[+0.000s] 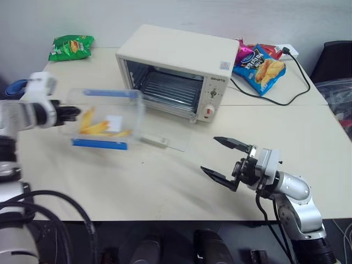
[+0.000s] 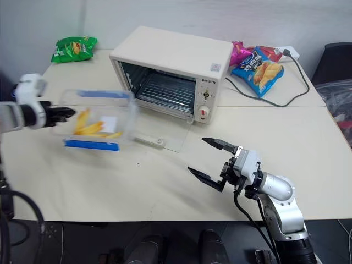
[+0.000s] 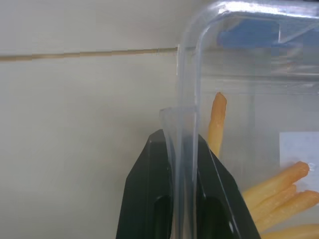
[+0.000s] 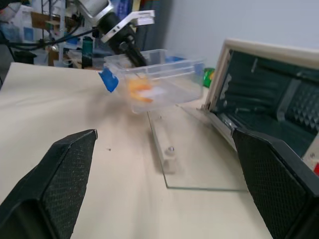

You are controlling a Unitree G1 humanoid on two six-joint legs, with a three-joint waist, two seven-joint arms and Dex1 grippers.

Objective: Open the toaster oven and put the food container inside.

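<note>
Cream tabletop [image 1: 165, 187] stretched out below us, with a pale wall behind it. Nearest to us, our right gripper [image 1: 224, 158] hung just above the table with its black fingers spread wide, grasping nothing. Further out on our left, our left gripper [image 1: 70, 114] was clenched on the left wall of the food container [image 1: 107, 119], its two fingers [image 3: 149, 199] pinching the clear rim from either side. We held the container lifted off the table and tilted, yellow food pieces [image 1: 99, 127] inside, just beside the toaster oven [image 1: 179, 71]. The oven's glass door [image 1: 168, 140] lay folded down flat on the table, showing the wire rack [image 1: 168, 88]. Beyond the oven lay a green snack bag [image 1: 71, 47] on the far left and a blue snack bag [image 1: 259, 67] on the far right, with a black cable [image 1: 275, 99] looping beside it.
</note>
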